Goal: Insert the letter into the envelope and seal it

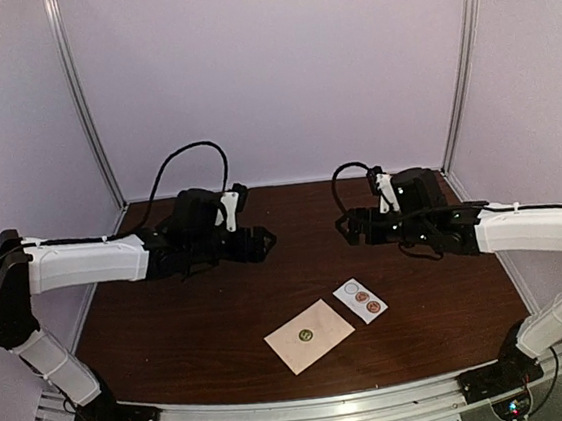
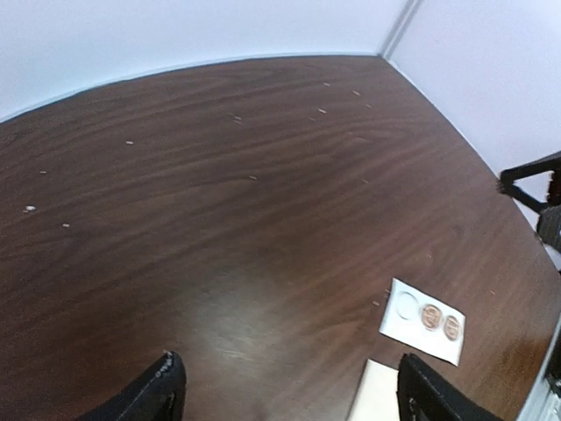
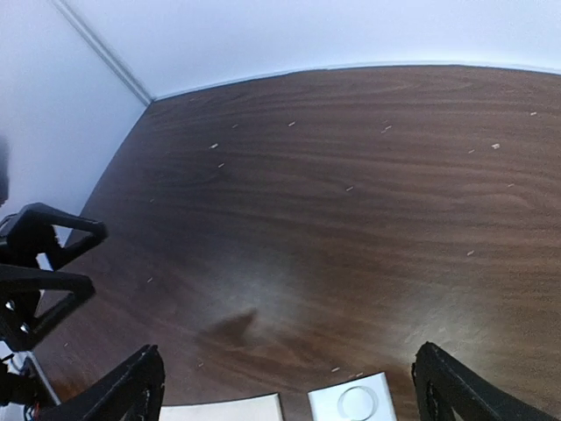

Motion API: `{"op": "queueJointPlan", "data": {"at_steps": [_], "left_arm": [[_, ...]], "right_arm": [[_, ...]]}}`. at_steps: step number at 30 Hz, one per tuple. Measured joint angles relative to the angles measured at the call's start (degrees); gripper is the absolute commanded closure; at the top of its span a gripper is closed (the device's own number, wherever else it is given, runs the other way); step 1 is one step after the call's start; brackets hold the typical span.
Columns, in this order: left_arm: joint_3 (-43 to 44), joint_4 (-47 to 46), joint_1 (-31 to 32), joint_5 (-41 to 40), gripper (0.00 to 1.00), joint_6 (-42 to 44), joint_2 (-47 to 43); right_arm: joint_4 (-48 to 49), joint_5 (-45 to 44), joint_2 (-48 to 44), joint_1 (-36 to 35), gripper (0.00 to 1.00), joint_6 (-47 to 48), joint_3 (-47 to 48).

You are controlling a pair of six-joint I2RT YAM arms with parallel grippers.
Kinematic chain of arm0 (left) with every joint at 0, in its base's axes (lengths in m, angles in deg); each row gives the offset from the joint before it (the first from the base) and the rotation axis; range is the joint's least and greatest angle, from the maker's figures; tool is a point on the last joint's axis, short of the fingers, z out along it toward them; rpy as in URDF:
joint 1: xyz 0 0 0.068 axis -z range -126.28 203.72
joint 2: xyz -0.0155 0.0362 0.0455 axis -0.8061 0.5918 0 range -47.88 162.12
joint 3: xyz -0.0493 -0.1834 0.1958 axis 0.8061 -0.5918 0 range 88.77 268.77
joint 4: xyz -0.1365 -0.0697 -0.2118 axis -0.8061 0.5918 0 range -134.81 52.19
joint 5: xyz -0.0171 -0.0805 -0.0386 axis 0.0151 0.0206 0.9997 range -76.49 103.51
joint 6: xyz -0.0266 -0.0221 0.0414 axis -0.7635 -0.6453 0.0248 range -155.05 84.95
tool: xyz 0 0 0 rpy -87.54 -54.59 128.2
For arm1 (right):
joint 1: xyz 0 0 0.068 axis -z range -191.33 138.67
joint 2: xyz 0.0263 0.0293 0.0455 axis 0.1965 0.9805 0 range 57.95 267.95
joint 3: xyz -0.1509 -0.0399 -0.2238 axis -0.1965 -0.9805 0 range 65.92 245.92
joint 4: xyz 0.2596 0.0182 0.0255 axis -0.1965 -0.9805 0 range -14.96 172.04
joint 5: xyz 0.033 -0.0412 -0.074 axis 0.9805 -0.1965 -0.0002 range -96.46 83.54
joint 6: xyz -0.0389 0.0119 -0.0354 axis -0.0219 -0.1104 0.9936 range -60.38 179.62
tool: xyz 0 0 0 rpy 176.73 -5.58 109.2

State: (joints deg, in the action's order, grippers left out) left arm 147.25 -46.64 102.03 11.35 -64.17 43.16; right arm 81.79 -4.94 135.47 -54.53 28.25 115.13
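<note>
Both grippers hang above the table with nothing in them: the left gripper and right gripper each have their jaws spread wide, which is clearest from the wrist cams. The envelope lies flat near the front edge, about midway between the arm bases. Its long axis runs diagonally, near-left to far-right. A round gold sticker sits at its centre. Can't tell which way the flap points. The sticker strip is just beside its far-right end.
</note>
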Motion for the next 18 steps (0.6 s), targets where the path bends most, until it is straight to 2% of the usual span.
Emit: {"op": "queueJointPlan", "data": {"at_steps": [4, 6, 13, 15, 18], "left_arm": [[-1.07, -2.23, -11.98, 2.54, 0.16, 3.23, 0.7], [-3.15, -5.07, -19.91, 4.28, 0.16, 4.26, 0.66], [-18.73, -16.31, -47.82, 7.06, 0.13, 4.26, -4.81], [-23.5, -19.98, -51.25, 5.03, 0.13, 4.63, -8.5], [-28.87, -26.05, -51.63, 0.26, 0.13, 7.06, -13.16]], "right_arm": [[-0.37, 0.63, -0.07, 12.2, 0.0, 4.83, 0.24], [-0.15, 1.16, -0.68, 17.92, 0.0, 7.04, 0.02], [8.79, 2.27, -11.28, 40.28, 0.0, 12.28, -8.7], [13.86, 2.01, -14.01, 45.33, 0.0, 13.27, -13.18], [21.49, 1.01, -15.23, 49.09, 0.0, 14.73, -20.24]]}}
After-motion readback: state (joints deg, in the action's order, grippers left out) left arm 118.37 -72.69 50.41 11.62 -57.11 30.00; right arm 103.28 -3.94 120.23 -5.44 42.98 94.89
